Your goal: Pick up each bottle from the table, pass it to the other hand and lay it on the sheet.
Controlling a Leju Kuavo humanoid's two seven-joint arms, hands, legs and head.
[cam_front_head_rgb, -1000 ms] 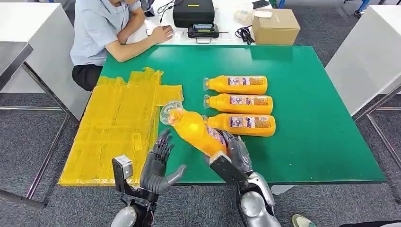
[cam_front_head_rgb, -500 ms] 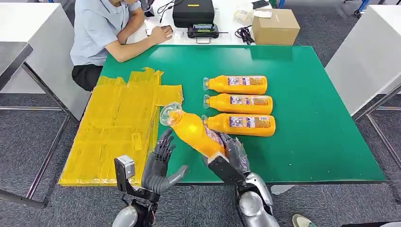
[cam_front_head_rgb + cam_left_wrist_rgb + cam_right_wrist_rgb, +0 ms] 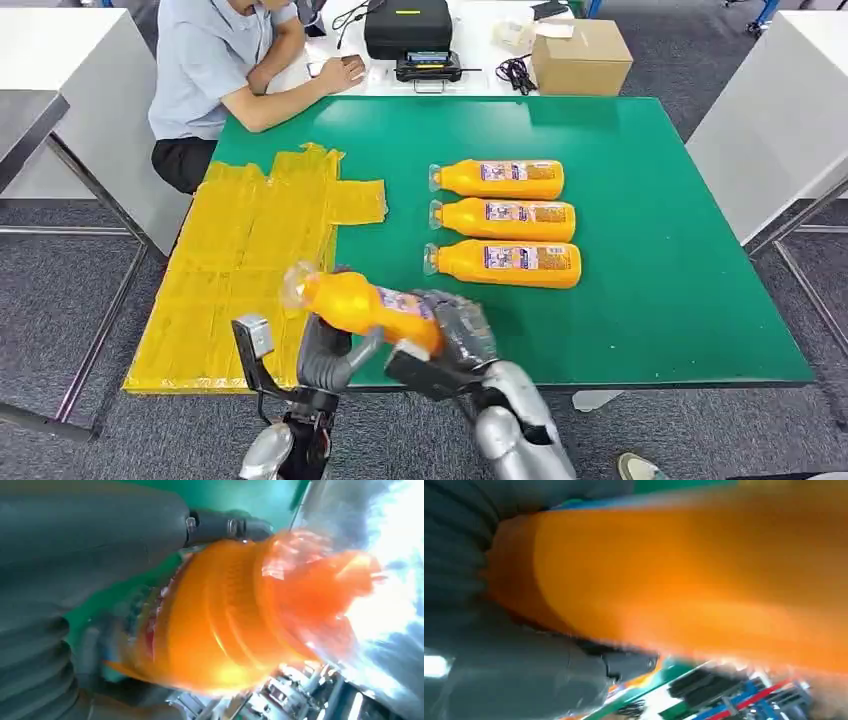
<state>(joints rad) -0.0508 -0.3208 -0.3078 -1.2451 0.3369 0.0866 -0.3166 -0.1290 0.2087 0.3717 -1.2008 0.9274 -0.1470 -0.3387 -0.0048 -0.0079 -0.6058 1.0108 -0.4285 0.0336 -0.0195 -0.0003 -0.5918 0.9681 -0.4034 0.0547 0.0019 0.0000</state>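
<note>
Sheeting of yellow plastic point(image 3: 240, 270) covers the left part of the green table point(image 3: 650, 260), taped in overlapping strips. Beyond its far end a person in a pale blue shirt point(image 3: 215, 65) leans an arm on a white desk. At the near table edge the left hand point(image 3: 325, 355) sits under the held orange bottle point(image 3: 362, 303); its thumb lies along the bottle in the left wrist view, but I cannot tell whether it grips. The right hand point(image 3: 455, 330) clasps the bottle's base end, cap end point(image 3: 297, 283) pointing left over the sheet's near right corner. Farther right, three orange bottles point(image 3: 505, 217) lie side by side on the table, caps to the left; their blue-and-white labels are too small to read. Past the table's far edge stand a black case point(image 3: 408, 25) and a cardboard box point(image 3: 580, 55).
</note>
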